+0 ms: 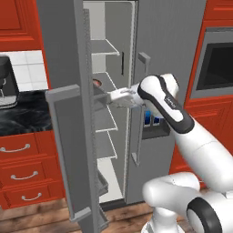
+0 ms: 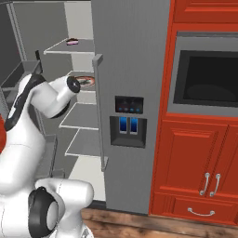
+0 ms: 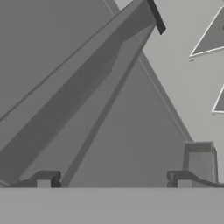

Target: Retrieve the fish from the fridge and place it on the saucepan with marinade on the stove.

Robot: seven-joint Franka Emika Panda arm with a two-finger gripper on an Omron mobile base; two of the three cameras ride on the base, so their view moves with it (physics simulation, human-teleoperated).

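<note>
The fridge [image 1: 168,41] stands with its left door [image 1: 68,136] swung open and its white shelves showing. On a middle shelf lies a round reddish-brown thing [image 2: 85,82] with a grey middle, seen as a red spot [image 1: 96,83] from the left. It looks like the fish on a dish, but it is too small to be sure. My gripper [image 1: 103,97] is in front of the fridge, at the inner side of the open door, just below and beside the spot. In the hand view the fingertips [image 3: 47,179] stand wide apart, so the gripper [image 3: 114,180] is open and empty, facing the inner side of the open fridge door. The saucepan, marinade and stove are out of view.
A small pink item [image 2: 72,42] lies on the shelf above. The shut right door carries a dispenser panel [image 2: 128,122] and a bar handle [image 1: 142,109]. A built-in oven [image 2: 209,79] and red cabinets [image 2: 195,172] stand to the right. A dark counter [image 1: 22,116] with an appliance [image 1: 7,84] lies to the left.
</note>
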